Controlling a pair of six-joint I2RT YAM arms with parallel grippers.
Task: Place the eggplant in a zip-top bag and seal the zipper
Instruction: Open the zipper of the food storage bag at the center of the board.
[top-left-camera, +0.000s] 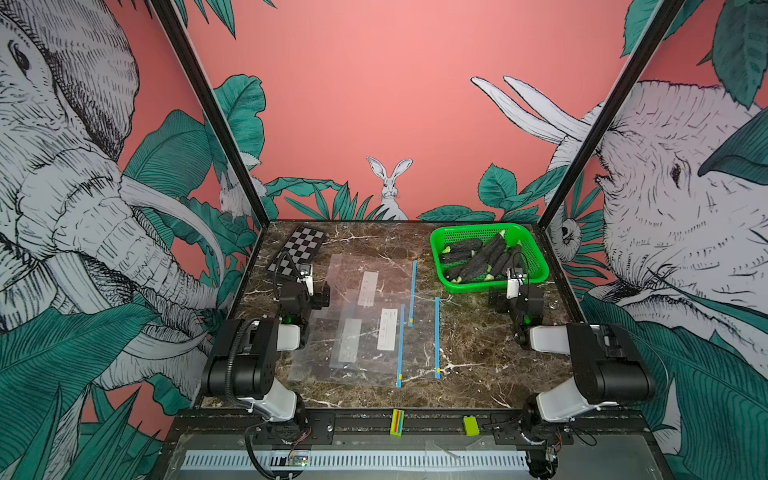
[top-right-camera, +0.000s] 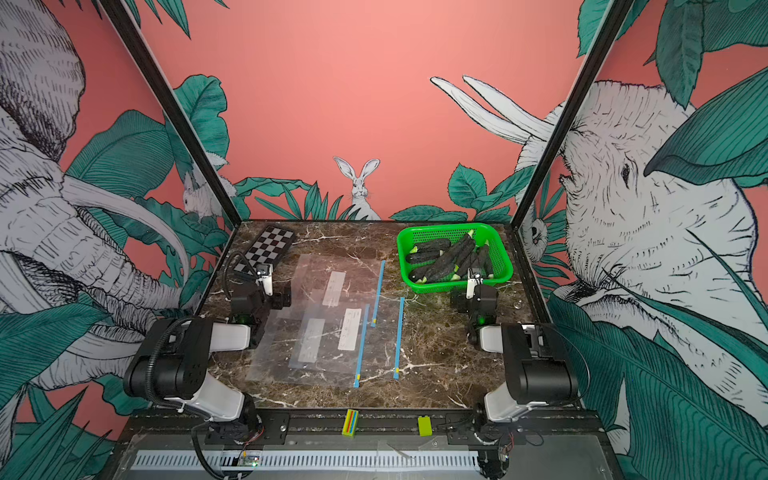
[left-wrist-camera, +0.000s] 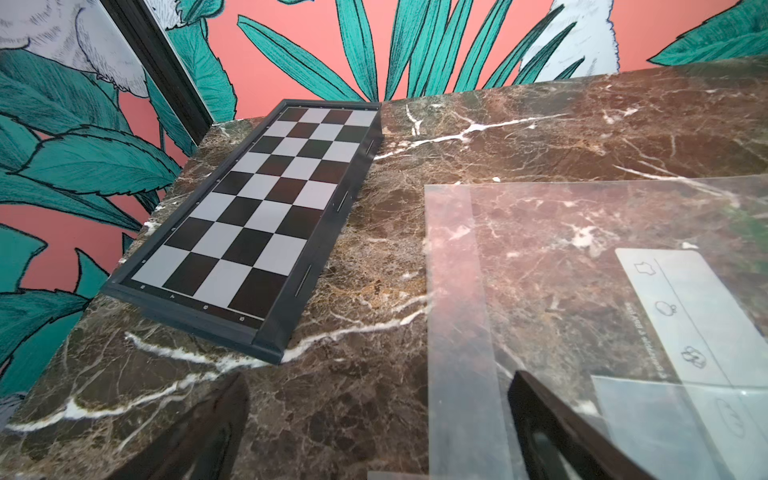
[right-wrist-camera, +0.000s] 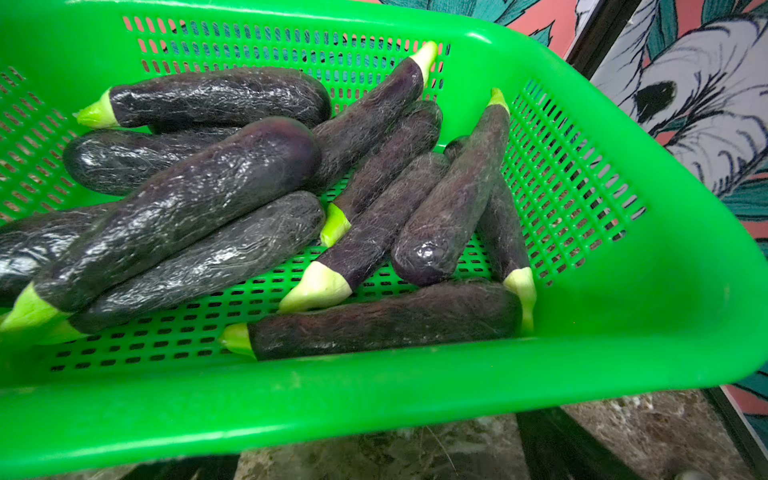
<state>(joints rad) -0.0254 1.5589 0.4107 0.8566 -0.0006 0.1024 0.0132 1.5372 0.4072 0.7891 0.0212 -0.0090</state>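
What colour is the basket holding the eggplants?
Bright green. The perforated plastic basket shows best in the right wrist view.

From the wrist cameras the left gripper (left-wrist-camera: 378, 386) and right gripper (right-wrist-camera: 370, 457) show only as dark, blurred fingers cut by the frame's edge. The green basket (right-wrist-camera: 665, 332) and some eggplants (right-wrist-camera: 25, 249) run out of the right wrist's frame too. The zip-top bags (top-left-camera: 320, 357) overlap at mid-frame in a top view, so I can't count them; their label print (left-wrist-camera: 681, 324) is unreadable. A small shiny thing (top-left-camera: 555, 304), right of centre, is too tiny to name.
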